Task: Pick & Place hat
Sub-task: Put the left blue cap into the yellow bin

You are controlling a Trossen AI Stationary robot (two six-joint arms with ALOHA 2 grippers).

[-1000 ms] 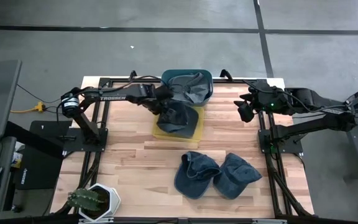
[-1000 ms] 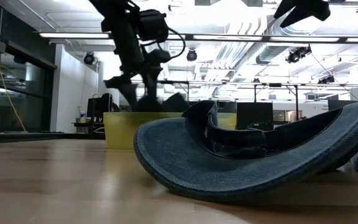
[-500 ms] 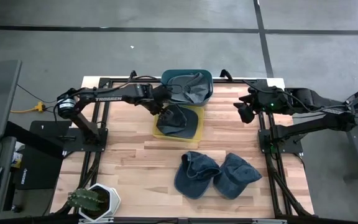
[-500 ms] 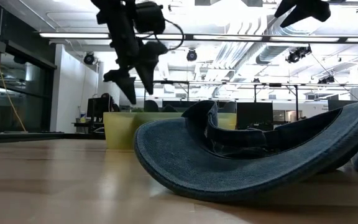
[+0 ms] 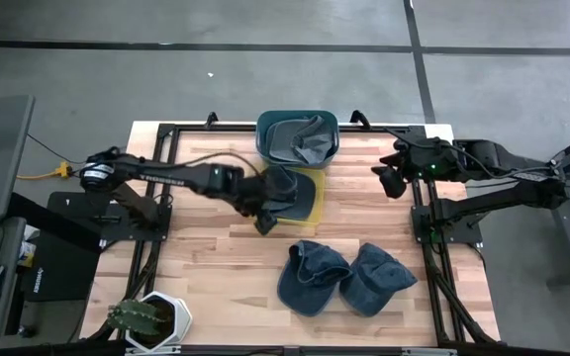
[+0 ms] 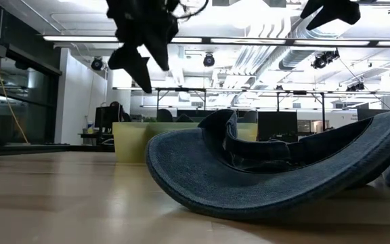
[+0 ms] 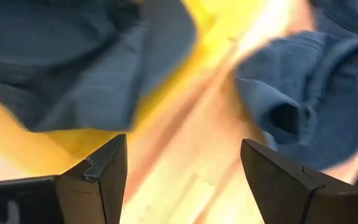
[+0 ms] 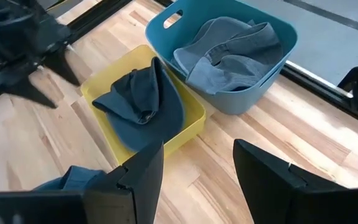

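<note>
At the near left corner of the table sat a potted cactus [image 5: 139, 318], not part of the job. The left gripper [image 5: 262, 220] had pulled back out of the yellow tray [image 5: 314, 205] within the last second: 1 second earlier it was down over the tray with a dark hat bunched under it, now it hovered over bare table [image 5: 206, 257] just beside the tray's near left corner. Its fingers [image 7: 101, 167] stood wide apart with nothing between them. The dark hat [image 8: 143, 102] lay loose in the yellow tray, part of it draped over the rim, so I judged this 1 placed and released. Behind it the teal bin [image 5: 331, 124] at the far edge held a grey hat [image 8: 229, 50]. Nearer the front, right of centre, 2 blue hats [image 5: 344, 275] lay side by side on the wood, touching, not yet picked; the near 1 filled the low view. The left claw was likely headed for them next, though that was only a guess. The right gripper [image 5: 388, 179] waited at the far right edge, raised, its jaws parted and empty, unchanged over that second.
</note>
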